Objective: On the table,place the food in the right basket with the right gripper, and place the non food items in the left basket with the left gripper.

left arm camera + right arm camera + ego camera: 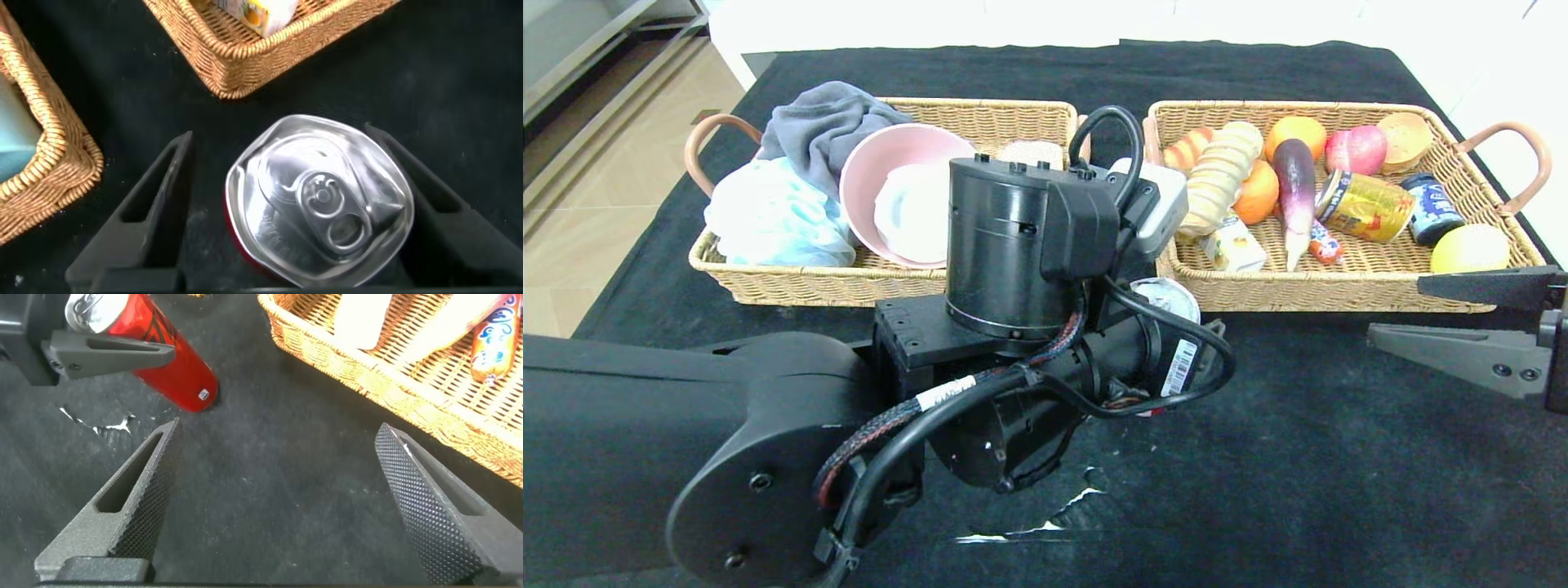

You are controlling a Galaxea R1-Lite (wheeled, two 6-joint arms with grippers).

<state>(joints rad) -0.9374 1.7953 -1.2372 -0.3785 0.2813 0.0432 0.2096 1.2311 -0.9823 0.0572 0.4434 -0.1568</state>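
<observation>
A tall red drink can (319, 200) stands upright on the black table (1339, 457), just in front of the gap between the two baskets. Its dented silver top (1168, 298) shows in the head view. My left gripper (278, 135) hangs over the can, open, with one finger on each side. A gap shows beside one finger, and the other sits close to the rim. In the right wrist view the can (176, 367) shows with a left finger across it. My right gripper (1396, 310) is open and empty, low over the table at the right.
The left basket (792, 286) holds a grey cloth (821, 122), a pale blue bundle (768, 216) and a pink bowl (890, 163). The right basket (1339, 290) holds a yellow can (1368, 204), a peach (1356, 149), a striped bread roll (1221, 175) and other food. The black tablecloth is torn (1062, 514) near the front.
</observation>
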